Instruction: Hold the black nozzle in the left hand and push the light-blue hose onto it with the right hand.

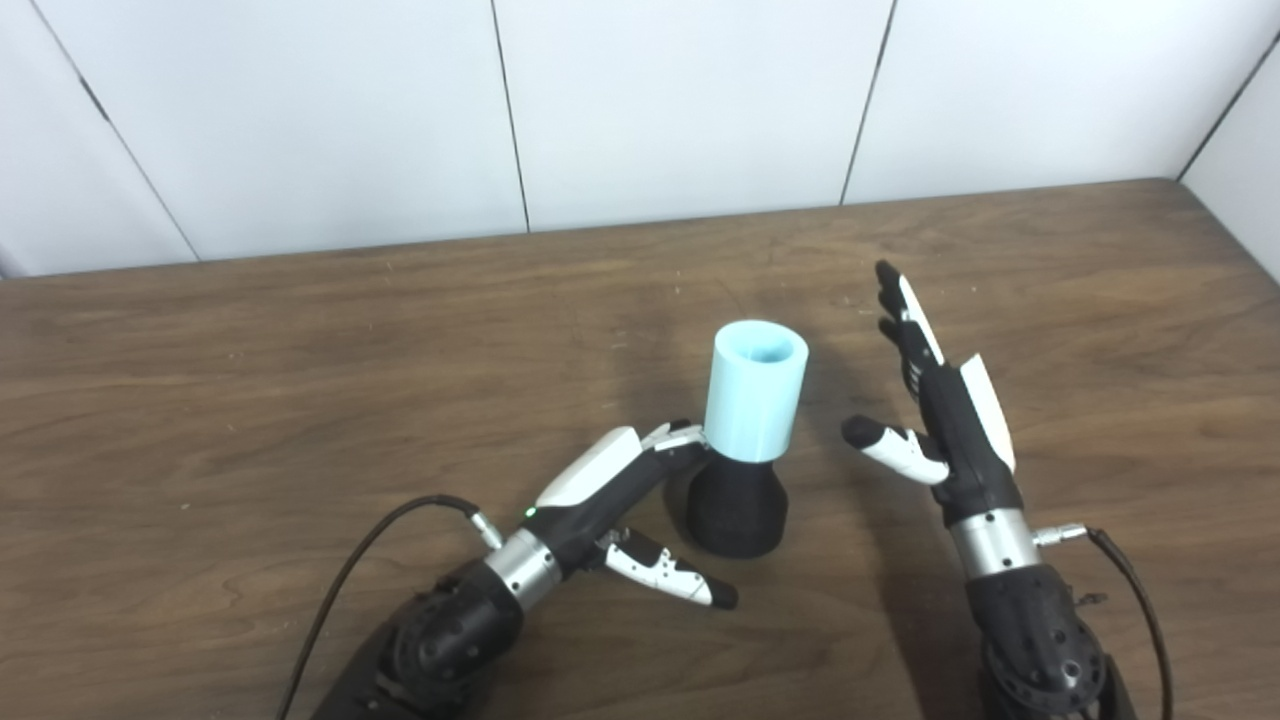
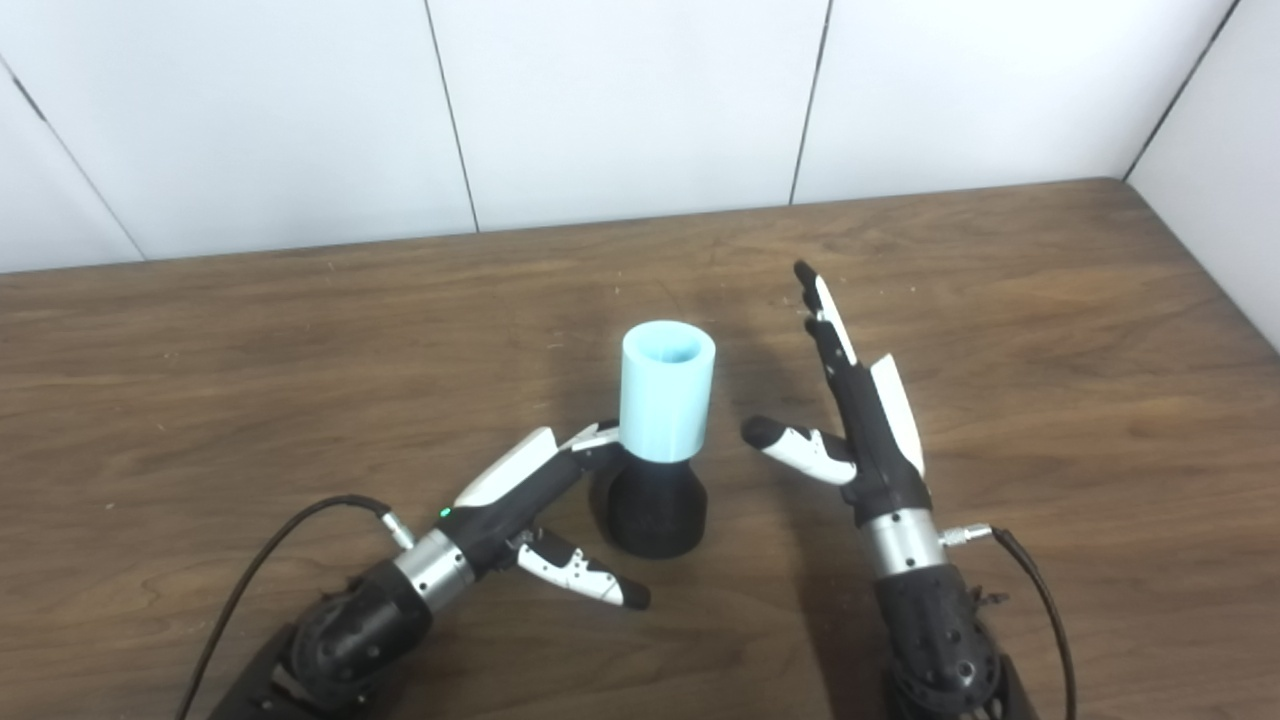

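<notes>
Reaching in from the near edge, the left hand point(image 1: 620, 480) lay low and slanted toward the middle of the wooden surface point(image 1: 250, 400), its fingers extended so that the tips met the neck where the black nozzle point(image 1: 737, 510) narrows, while the thumb stuck out apart along the nozzle's near side; it was spread and bracing rather than gripping, which I judge was meant to keep the piece from sliding or tipping. Just beside it, the nozzle stood upright on its wide base, a stance that let the mating end face up. On top of it sat the light-blue hose point(image 1: 755, 390), a short open-mouthed cylinder, upright and already seated over the nozzle's top; how deeply it was pushed on could not be told. To its right, apart from both pieces, the right hand point(image 1: 935, 420) stood edge-on with fingers straight and pointing away and the thumb angled toward the hose, open and holding nothing, seemingly poised to press or just clear of the work. Counted: one nozzle, one hose, two hands, with a cable trailing from each wrist. Beyond, white wall panels point(image 1: 690, 100) closed off the far edge.
</notes>
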{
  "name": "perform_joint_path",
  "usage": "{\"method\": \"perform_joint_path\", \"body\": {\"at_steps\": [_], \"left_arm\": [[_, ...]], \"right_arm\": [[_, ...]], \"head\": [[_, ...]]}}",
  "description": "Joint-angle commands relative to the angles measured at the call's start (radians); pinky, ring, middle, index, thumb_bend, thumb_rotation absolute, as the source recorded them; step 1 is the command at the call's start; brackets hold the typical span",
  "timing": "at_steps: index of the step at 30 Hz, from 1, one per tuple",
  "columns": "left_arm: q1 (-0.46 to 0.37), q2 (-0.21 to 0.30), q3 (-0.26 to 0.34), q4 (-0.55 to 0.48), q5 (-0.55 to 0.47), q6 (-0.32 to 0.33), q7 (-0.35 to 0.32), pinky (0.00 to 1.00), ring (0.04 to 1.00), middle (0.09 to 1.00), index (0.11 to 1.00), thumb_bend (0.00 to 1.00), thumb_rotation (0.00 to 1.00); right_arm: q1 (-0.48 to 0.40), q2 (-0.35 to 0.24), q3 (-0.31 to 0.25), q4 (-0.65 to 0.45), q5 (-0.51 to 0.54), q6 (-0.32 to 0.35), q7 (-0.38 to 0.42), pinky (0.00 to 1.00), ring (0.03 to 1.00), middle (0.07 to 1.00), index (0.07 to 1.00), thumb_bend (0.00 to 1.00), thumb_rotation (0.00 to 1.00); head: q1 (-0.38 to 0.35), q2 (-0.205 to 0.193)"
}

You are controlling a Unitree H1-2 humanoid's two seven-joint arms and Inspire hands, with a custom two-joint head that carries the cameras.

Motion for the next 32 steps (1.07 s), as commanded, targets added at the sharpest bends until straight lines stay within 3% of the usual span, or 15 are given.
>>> {"method": "perform_joint_path", "body": {"at_steps": [1, 4, 11, 21, 27, 30, 32], "left_arm": [[0.003, 0.039, 0.029, 0.003, -0.006, 0.053, -0.033, 1.0, 0.999, 0.99, 0.922, 1.0, 0.38], [-0.001, 0.043, 0.062, 0.002, -0.017, 0.049, -0.038, 1.0, 1.0, 0.999, 0.984, 1.0, 0.42], [0.015, 0.045, 0.151, -0.018, -0.035, -0.001, -0.014, 1.0, 1.0, 1.0, 1.0, 1.0, 0.44], [0.113, 0.111, 0.279, -0.168, -0.063, 0.016, -0.008, 1.0, 1.0, 1.0, 1.0, 1.0, 0.44], [0.165, 0.033, 0.401, -0.294, -0.214, 0.114, 0.047, 1.0, 1.0, 1.0, 1.0, 1.0, 0.42], [0.176, -0.015, 0.442, -0.319, -0.234, 0.112, 0.096, 1.0, 1.0, 1.0, 1.0, 1.0, 0.53], [0.19, -0.053, 0.464, -0.341, -0.214, 0.101, 0.143, 1.0, 1.0, 1.0, 1.0, 1.0, 0.66]], "right_arm": [[-0.024, -0.011, 0.0, -0.008, 0.051, -0.049, 0.008, 0.99, 1.0, 1.0, 1.0, 0.88, 0.91], [-0.025, -0.012, 0.003, 0.002, 0.106, -0.039, 0.026, 1.0, 1.0, 1.0, 1.0, 0.83, 0.99], [-0.037, 0.003, 0.003, 0.031, 0.22, -0.005, 0.058, 1.0, 1.0, 1.0, 1.0, 0.77, 1.0], [-0.044, 0.003, 0.0, 0.049, 0.247, -0.011, 0.06, 1.0, 1.0, 1.0, 1.0, 0.76, 1.0], [-0.046, 0.003, 0.0, 0.062, 0.261, -0.016, 0.066, 1.0, 1.0, 1.0, 1.0, 0.77, 1.0], [-0.048, 0.004, 0.0, 0.06, 0.272, -0.009, 0.069, 0.98, 1.0, 1.0, 1.0, 0.77, 1.0], [-0.05, 0.005, 0.0, 0.057, 0.282, -0.001, 0.071, 0.98, 1.0, 1.0, 1.0, 0.77, 1.0]], "head": [[-0.001, 0.0], [0.014, -0.005], [0.048, -0.019], [0.083, -0.029], [0.108, -0.032], [0.125, -0.036], [0.128, -0.037]]}}
